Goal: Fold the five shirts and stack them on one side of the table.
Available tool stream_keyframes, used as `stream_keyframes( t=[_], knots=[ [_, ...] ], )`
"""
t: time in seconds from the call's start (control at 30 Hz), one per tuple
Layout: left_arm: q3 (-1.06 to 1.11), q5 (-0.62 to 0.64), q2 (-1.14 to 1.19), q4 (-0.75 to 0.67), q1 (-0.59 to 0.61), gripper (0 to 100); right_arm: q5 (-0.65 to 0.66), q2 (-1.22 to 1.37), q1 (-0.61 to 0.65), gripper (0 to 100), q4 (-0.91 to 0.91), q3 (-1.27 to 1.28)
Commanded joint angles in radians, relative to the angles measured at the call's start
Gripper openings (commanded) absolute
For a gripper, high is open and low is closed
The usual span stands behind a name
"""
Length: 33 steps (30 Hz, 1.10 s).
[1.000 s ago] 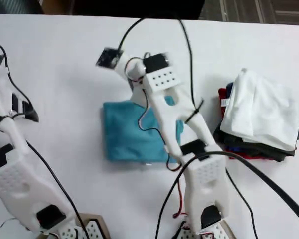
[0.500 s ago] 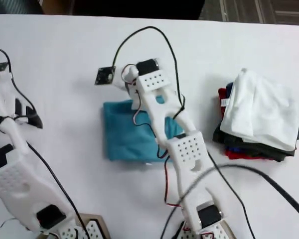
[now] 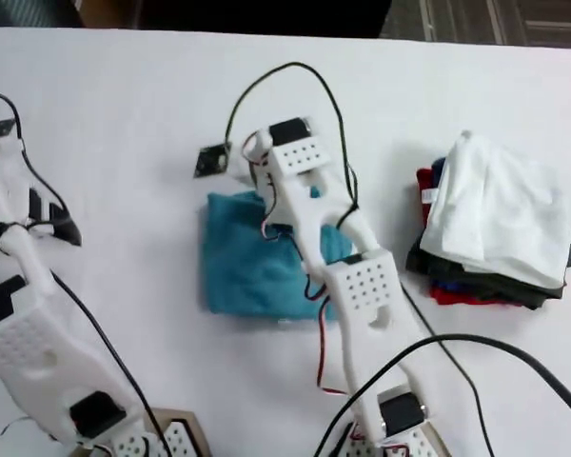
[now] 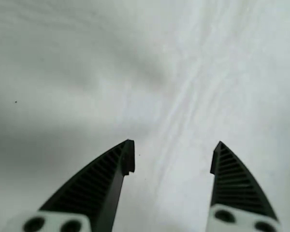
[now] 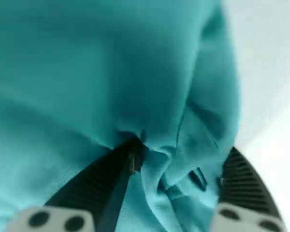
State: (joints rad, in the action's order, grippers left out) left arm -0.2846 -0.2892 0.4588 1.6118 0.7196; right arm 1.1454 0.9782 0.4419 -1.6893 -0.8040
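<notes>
**Right arm on teal shirt; left arm over bare table**

I find the right gripper (image 5: 181, 164) pressed onto the teal shirt (image 3: 243, 271), jaws spread wide with a ridge of cloth bunched between them. I cannot confirm a true grip. The shirt lies mid-way across the table (image 3: 124, 95), apart from the stack of folded shirts (image 3: 495, 219) on the right arm's side. The left gripper (image 4: 173, 157) hangs wide open, holding nothing.

The shirt (image 3: 252, 262) lies on the table (image 3: 124, 114), left of the stack (image 3: 495, 224).
</notes>
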Motion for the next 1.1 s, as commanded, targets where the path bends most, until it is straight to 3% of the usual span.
stream_keyframes(
  t=[0.0,0.13,0.37,0.67,0.8,0.9,1.07],
  knots=[
    [-0.002,-0.003,-0.074,0.012,0.005,27,0.044,-0.120,-0.021,15.6,-0.022,0.212],
    [-0.002,-0.003,-0.074,0.012,0.000,27,0.041,-0.213,-0.024,7.1,0.010,0.287],
    [-0.002,-0.006,-0.074,0.012,0.002,27,-0.061,-0.209,-0.033,12.3,0.128,0.173],
    [-0.002,-0.008,-0.074,0.006,-0.002,27,-0.138,-0.151,-0.065,12.7,0.120,-0.046],
    [-0.002,-0.008,-0.074,0.003,-0.002,27,-0.144,-0.154,-0.070,17.6,0.012,-0.123],
    [-0.002,-0.008,-0.074,0.002,-0.002,27,-0.146,-0.154,-0.090,23.0,-0.016,-0.114],
    [-0.002,-0.008,-0.074,-0.025,0.002,27,-0.143,-0.156,-0.102,22.0,-0.021,0.006]
  ],
)
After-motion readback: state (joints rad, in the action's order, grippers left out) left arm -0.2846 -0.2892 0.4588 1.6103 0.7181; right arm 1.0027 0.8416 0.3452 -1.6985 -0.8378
